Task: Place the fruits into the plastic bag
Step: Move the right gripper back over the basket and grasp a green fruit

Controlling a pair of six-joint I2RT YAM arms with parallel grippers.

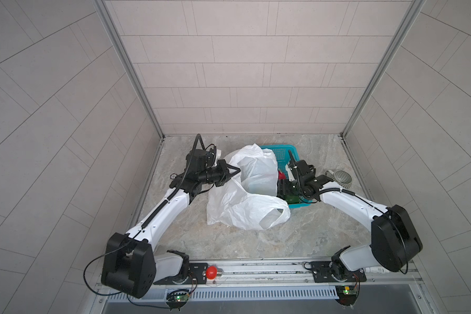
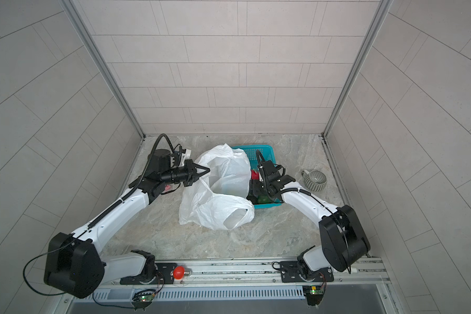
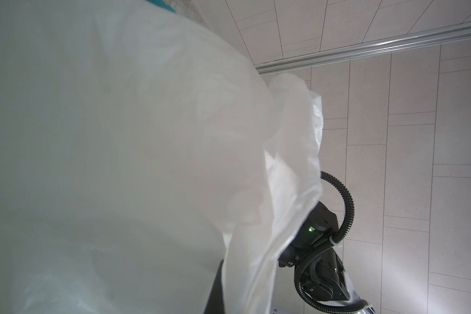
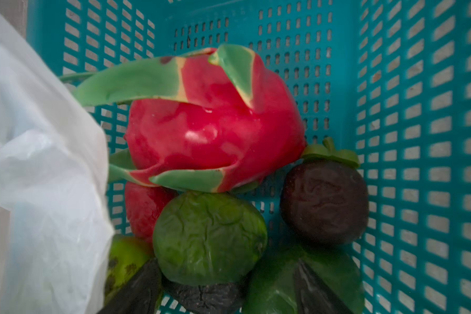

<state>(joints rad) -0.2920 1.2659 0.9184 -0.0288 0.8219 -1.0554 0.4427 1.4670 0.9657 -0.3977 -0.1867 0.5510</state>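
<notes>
The white plastic bag (image 1: 245, 206) (image 2: 218, 201) lies crumpled left of the teal basket (image 1: 283, 151). My left gripper (image 1: 237, 170) (image 2: 207, 170) is shut on the bag's upper edge and holds its mouth up. In the left wrist view the bag (image 3: 120, 163) fills most of the frame, and one dark finger (image 3: 214, 291) shows behind it. My right gripper (image 1: 282, 190) (image 4: 226, 271) is open, low inside the basket (image 4: 419, 136) over the fruits. These are a red-pink dragon fruit (image 4: 212, 130), a wrinkled green one (image 4: 210, 239), a dark purple one (image 4: 324, 201) and a glossy dark green one (image 4: 278, 288).
A striped grey mug (image 1: 341, 179) (image 2: 314, 179) stands right of the basket. A small red bulb (image 1: 212, 272) lies on the front rail between the arm bases. Tiled walls close in the left, back and right sides. The bag (image 4: 38, 190) drapes over the basket's left side.
</notes>
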